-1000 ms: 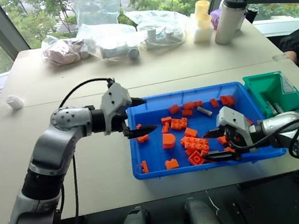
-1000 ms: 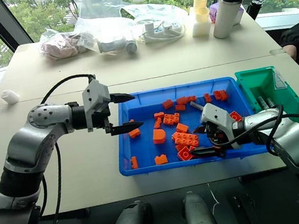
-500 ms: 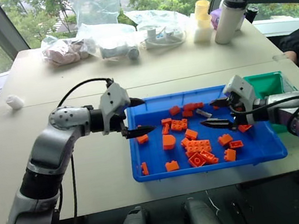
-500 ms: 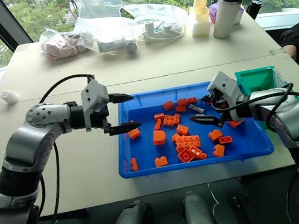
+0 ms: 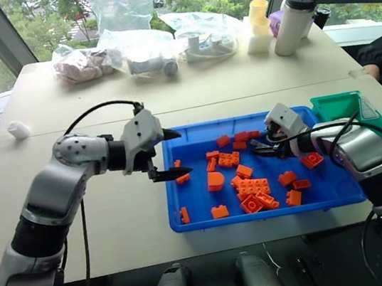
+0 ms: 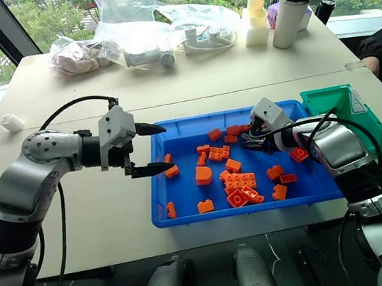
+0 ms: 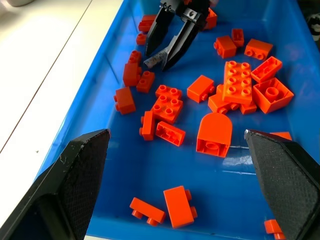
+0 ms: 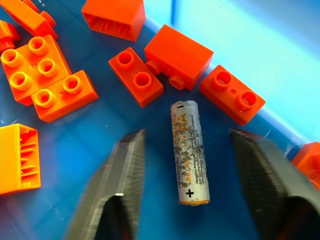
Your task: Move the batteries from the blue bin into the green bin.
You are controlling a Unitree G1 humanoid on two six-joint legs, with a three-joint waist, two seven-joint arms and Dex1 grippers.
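Straddling 1 battery [image 8: 189,152] w/ parted fingers: right gripper [image 5: 260,148] (blue bin [image 5: 339,196]).

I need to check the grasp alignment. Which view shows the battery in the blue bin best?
The right wrist view: the battery lies lengthwise between the right gripper fingers, untouched. The left wrist view shows it small between those fingers; in the left eye view they partly hide it.
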